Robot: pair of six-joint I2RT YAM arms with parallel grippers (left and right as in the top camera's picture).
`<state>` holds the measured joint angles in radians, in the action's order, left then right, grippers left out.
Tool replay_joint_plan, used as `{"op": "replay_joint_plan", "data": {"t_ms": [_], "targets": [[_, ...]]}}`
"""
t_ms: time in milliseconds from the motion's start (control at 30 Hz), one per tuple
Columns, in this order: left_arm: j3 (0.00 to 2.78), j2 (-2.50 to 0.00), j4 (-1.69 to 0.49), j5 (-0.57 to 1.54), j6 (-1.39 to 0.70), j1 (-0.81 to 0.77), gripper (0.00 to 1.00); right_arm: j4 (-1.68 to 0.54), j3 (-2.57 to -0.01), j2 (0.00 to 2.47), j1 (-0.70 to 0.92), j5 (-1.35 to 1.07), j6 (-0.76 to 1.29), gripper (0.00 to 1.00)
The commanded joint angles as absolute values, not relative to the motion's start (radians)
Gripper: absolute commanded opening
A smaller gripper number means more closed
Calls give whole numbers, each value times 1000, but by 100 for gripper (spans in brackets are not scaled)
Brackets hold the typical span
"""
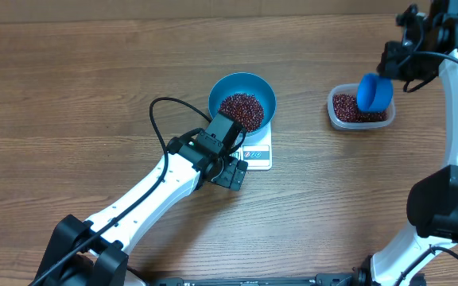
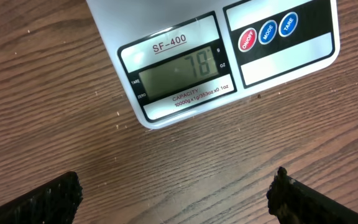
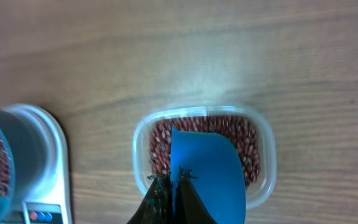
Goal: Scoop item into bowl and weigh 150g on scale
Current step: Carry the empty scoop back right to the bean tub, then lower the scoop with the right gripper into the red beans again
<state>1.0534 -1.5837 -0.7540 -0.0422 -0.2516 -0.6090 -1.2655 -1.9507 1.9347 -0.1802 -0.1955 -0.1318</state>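
- Beans [image 1: 241, 110]: tiny, dark red-brown, a loose heap covering the bottom of the bowl [image 1: 265, 89]. The bowl's smooth blue wall is bare above the heap all round.
- You have the bowl sitting on the scale [image 1: 259, 155], hiding most of the platform. Only the edge with the display shows past the rim.
- The display [image 2: 178, 68] reads 78.
- More of the same beans fill the clear tub [image 1: 332, 111], well to the right of the scale, with bare wood between them.
- Right gripper [image 3: 173, 182]: jaws pinched together on the blue scoop [image 1: 374, 92], which hangs tilted over the tub. You cannot tell whether the scoop carries anything.
- Left gripper [image 2: 176, 196]: fingers spread wide with nothing between them, over bare table [image 2: 42, 93] just off the scale's display edge and clear of it.
- Room: open wood lies left of the scale and beyond it. The left arm [image 1: 157, 179] crosses the near-left approach.
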Motion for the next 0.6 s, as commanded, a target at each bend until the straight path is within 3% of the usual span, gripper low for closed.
{"op": "replay_joint_plan", "data": {"t_ms": [0,133,567], "targets": [[1049,-1577,-751,-52,-232,-616,100,-1245,-1903,1944,-163,-137,-193,4],[1049,-1577,-751,-52,-232,-616,100,-1198,-1866,1945,-150,-56,-202,4],[1049,-1576,-751,-52,-232,-616,99,-1137,-1806,1949,-145,-135,-214,4]]}}
